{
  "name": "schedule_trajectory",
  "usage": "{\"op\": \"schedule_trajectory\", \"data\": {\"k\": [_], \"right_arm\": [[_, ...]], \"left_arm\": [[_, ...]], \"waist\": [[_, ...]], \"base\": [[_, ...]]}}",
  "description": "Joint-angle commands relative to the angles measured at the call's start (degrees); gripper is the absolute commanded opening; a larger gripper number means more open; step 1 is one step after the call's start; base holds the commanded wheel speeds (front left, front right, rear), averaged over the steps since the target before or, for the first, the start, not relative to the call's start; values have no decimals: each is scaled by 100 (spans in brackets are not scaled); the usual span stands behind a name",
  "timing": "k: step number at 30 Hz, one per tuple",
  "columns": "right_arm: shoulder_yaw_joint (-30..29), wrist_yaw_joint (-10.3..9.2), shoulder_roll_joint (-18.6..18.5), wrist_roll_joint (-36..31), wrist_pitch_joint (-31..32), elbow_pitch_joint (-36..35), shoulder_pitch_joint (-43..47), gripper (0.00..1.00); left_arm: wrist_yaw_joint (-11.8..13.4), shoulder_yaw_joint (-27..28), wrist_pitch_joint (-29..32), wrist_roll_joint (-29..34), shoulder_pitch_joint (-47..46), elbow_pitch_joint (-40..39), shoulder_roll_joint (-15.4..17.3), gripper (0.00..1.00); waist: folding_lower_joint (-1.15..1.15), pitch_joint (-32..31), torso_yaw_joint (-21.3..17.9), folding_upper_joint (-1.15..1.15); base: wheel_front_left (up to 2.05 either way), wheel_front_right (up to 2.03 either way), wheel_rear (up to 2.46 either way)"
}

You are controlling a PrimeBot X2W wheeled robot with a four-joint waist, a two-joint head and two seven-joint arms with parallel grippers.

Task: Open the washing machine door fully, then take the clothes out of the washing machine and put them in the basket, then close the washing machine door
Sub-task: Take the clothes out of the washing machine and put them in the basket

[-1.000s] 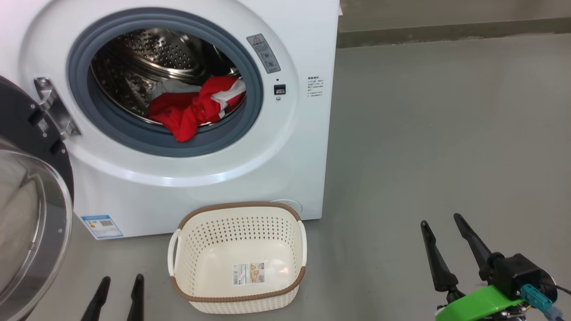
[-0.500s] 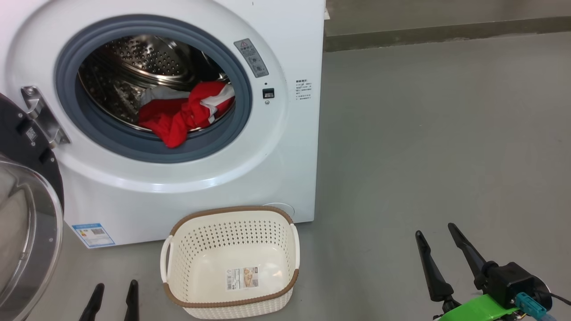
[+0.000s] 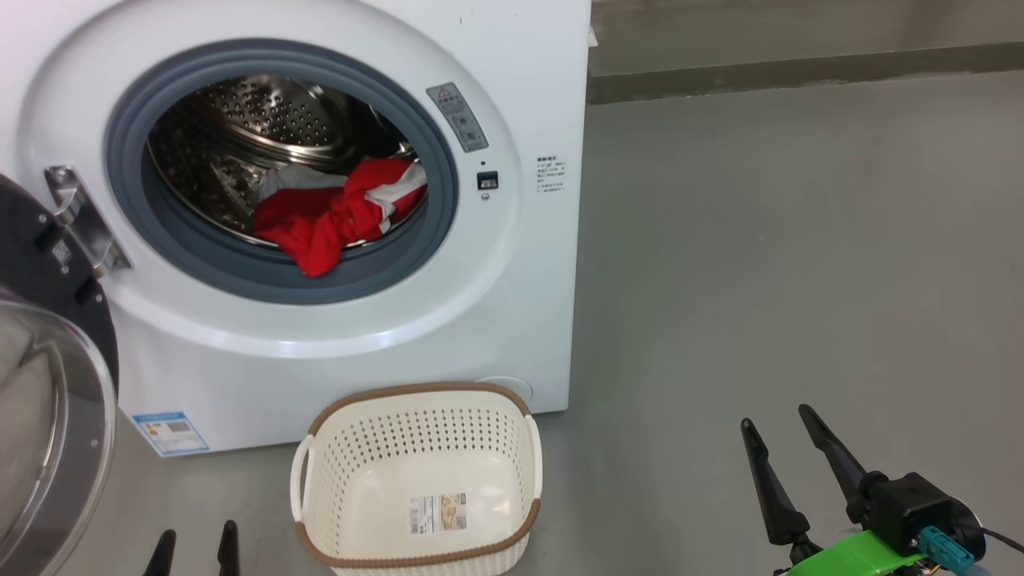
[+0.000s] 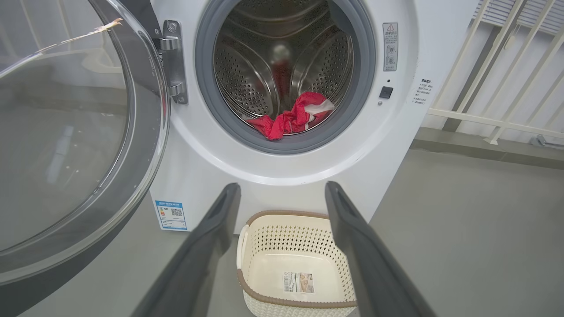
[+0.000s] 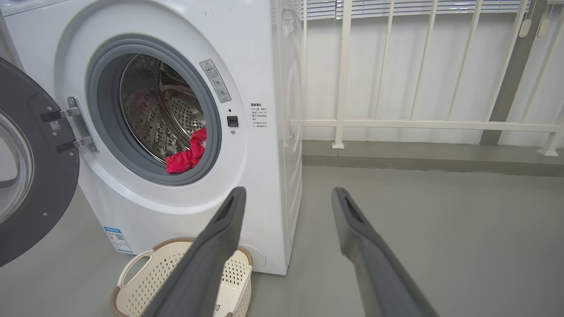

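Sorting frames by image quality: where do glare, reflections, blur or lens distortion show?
Head view: highlights glint on the steel drum. Left wrist view: the washing machine door glass mirrors the room, the railing leans. Right wrist view: near end effector fingers look soft.

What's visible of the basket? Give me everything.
The basket is a small cream-white perforated plastic tub, rounded-rectangular, with a brown rim band, white side handles and a paper label on its inside bottom. It stands upright and empty on the grey floor, just in front of the washing machine; contact between them is unclear.
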Motion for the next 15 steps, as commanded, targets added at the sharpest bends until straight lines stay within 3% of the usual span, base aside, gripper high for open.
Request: {"op": "schedule_trajectory", "data": {"k": [1, 10, 15], "right_arm": [[148, 36, -55, -40, -36, -114, -226, 100], [246, 36, -34, -34, -36, -48, -313, 100], [234, 36, -38, -30, -36, -42, -304, 100]], "left_arm": [[55, 208, -20, 8, -153, -115, 76, 100], [73, 243, -41, -57, -157, -217, 79, 100], [43, 237, -53, -78, -139, -268, 79, 100]], "waist": [[0, 0, 2, 0], [0, 46, -16, 0], [0, 39, -6, 0]], "base": [[137, -137, 0], [181, -181, 0], [119, -119, 0]]}}
